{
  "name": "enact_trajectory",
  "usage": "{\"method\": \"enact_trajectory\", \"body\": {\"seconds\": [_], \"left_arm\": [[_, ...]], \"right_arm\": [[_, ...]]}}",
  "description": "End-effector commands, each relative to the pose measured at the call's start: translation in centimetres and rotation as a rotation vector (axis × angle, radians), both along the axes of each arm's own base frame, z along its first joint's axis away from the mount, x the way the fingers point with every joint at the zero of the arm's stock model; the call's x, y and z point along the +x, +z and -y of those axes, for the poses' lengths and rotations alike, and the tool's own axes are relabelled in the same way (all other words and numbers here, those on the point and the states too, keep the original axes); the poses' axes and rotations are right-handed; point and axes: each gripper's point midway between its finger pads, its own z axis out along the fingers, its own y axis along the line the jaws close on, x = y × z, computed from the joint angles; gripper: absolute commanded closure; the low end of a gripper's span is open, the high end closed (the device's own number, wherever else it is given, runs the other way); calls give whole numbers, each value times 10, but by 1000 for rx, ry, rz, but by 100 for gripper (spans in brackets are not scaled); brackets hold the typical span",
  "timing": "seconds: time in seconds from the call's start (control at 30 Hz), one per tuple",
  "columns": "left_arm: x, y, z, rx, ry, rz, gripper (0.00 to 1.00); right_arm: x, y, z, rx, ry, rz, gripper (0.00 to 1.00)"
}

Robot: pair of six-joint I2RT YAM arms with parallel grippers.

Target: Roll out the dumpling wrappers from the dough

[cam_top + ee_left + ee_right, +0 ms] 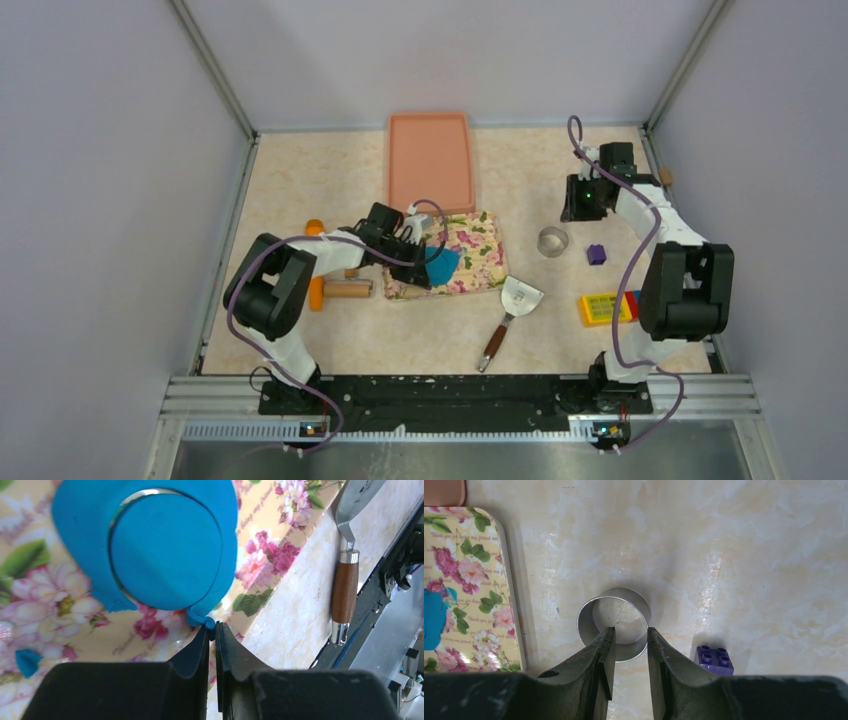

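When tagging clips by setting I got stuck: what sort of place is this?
Probably a walled robot test bench staged as a play kitchen: blue dough on a floral tray, a ring cutter and a spatula on the marble-look table.

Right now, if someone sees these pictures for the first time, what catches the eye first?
The bright blue dough on the flowered board, with a round wrapper already cut inside it, and the left gripper pinching the dough's ragged edge. Next, the metal ring cutter standing on the marbled table below the open right gripper.
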Motion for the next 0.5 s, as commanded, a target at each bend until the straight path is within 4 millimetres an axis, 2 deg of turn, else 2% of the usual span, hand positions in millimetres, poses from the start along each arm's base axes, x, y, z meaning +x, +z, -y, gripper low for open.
{"method": "enact_trajectory", "body": {"seconds": [0.0,0.17,0.47], "left_arm": [[10,28,18,-41,-51,81,89],[16,41,31,-64,-78,113,91],[24,48,48,-81,-111,134,91]], "right_arm": [[2,22,0,11,-7,72,69],[-1,20,0,14,-9,69,69],[-1,19,-1,18,-7,66,69]]}}
